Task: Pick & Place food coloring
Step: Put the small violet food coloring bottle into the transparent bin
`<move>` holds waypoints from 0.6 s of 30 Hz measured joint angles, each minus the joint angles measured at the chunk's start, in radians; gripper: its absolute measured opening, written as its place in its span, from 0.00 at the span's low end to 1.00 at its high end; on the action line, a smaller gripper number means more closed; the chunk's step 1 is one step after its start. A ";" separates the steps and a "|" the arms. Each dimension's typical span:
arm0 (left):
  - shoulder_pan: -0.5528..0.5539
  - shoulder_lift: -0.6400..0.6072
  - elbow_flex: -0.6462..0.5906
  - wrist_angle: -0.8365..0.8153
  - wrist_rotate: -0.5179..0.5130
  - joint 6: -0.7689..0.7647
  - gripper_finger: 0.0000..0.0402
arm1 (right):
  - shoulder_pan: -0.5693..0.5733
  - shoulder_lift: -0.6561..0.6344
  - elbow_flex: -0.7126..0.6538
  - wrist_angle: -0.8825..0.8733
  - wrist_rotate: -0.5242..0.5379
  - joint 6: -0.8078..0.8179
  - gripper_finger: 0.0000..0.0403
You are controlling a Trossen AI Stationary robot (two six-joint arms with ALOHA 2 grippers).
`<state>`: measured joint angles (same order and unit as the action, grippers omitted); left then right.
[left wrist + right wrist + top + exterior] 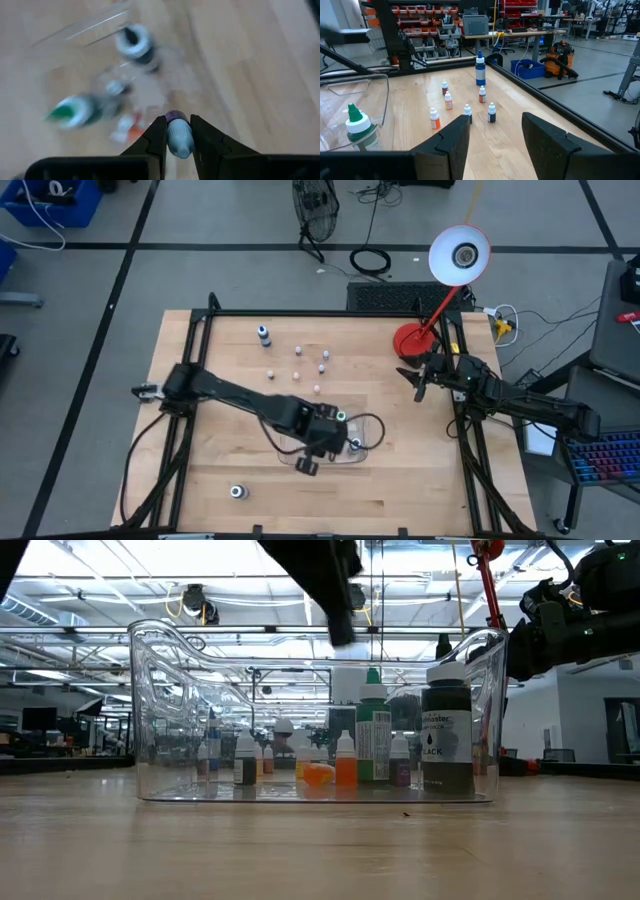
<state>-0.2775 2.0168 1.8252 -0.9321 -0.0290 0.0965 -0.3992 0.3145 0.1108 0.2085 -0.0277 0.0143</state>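
Observation:
My left gripper (178, 124) hangs over the clear tray (372, 423) and is shut on a tiny bottle (179, 136) with a purple body and a whitish cap. In the tray stand a green-topped bottle (373, 735), a dark bottle labelled black (447, 735) and several tiny bottles (345, 762). More tiny bottles (322, 367) and a blue bottle (264, 335) stand on the far part of the table; they also show in the right wrist view (466, 111). One dark bottle (237, 492) stands near the front edge. My right gripper (495, 132) is open and empty at the table's right edge (420, 375). My left gripper pinches the tiny bottle by its two sides (176, 131) between the two fingers. The fingers (156, 135) point down from above. The bottle is lifted clear above the tray floor, its purple end (176, 117) pointing down toward the tray.
A red desk lamp (412, 340) stands at the table's far right corner, next to my right arm. The tray's walls (150, 710) rise around the bottles inside. Bare wood lies at the table's near side and left.

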 joint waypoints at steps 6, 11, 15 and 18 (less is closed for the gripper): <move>0.009 0.095 0.000 0.081 0.028 0.004 0.16 | 0.000 0.000 0.000 0.000 0.000 0.000 0.42; 0.028 0.166 0.001 0.113 0.029 -0.021 0.16 | 0.000 0.000 0.000 0.000 0.000 0.000 0.42; 0.045 0.208 0.001 0.122 0.027 -0.027 0.16 | 0.000 0.000 0.000 0.000 0.000 0.000 0.42; 0.054 0.225 0.002 0.123 0.024 -0.028 0.16 | 0.000 0.000 0.000 -0.001 0.000 0.000 0.42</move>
<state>-0.2238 2.2416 1.8267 -0.8095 -0.0053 0.0689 -0.3992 0.3145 0.1108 0.2077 -0.0273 0.0145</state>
